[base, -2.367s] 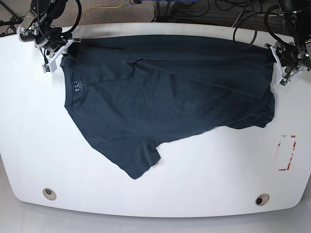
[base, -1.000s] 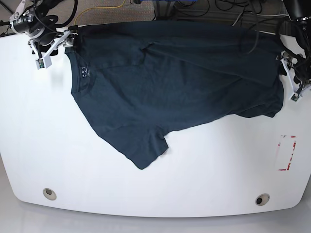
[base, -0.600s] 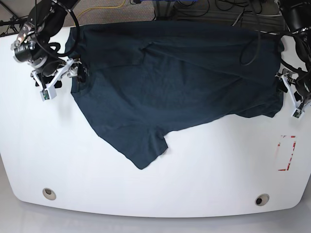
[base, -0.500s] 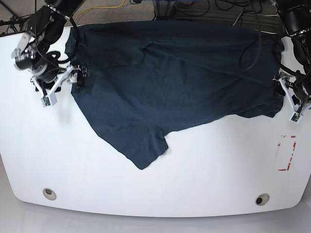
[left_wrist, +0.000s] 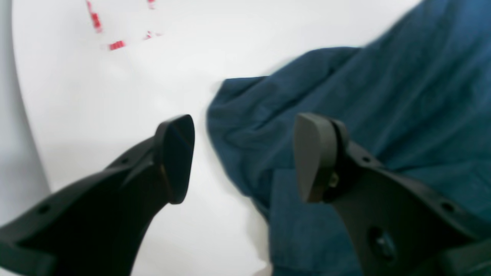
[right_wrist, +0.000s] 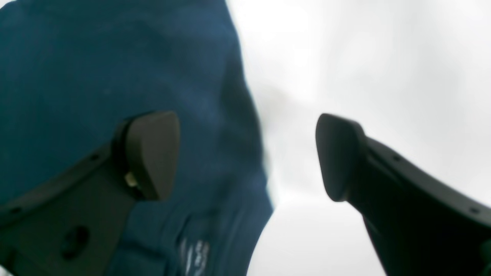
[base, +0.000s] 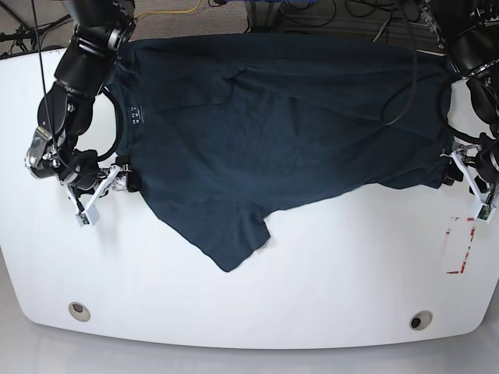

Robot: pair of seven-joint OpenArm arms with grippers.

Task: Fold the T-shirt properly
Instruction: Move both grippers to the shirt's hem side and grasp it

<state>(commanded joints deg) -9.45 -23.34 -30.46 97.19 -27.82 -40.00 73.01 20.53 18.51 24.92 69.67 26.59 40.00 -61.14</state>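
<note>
One white table (base: 327,296) fills most of the base view, rounded at its corners, with a small round fitting near each near corner. Spread across its far half lies the T-shirt (base: 288,132), dark navy and wrinkled, its collar toward the far left and its hem toward the right. Its far edge runs along the table's far rim. A short sleeve (base: 234,241) juts out toward the near side, a little left of centre, and a fold line crosses the cloth diagonally from the far left down toward the right. Small white label print (base: 136,118) shows inside the collar.

Next in size are the two arms. On the left of the base view the right gripper (base: 105,187) sits low at the shirt's left edge, below the collar; in its wrist view (right_wrist: 245,157) the jaws are spread wide, one finger over the blue cloth and the other over bare table, with the shirt's edge and the blurred label print between them. On the right of the base view the left gripper (base: 466,178) is at the hem corner; its wrist view (left_wrist: 243,157) also shows the jaws standing apart, one finger over cloth, one over white table, the rumpled corner between. Neither pinches anything.

Smallest, a red-and-white marking (base: 460,245) lies on the table near its right edge, just near of the left gripper.
</note>
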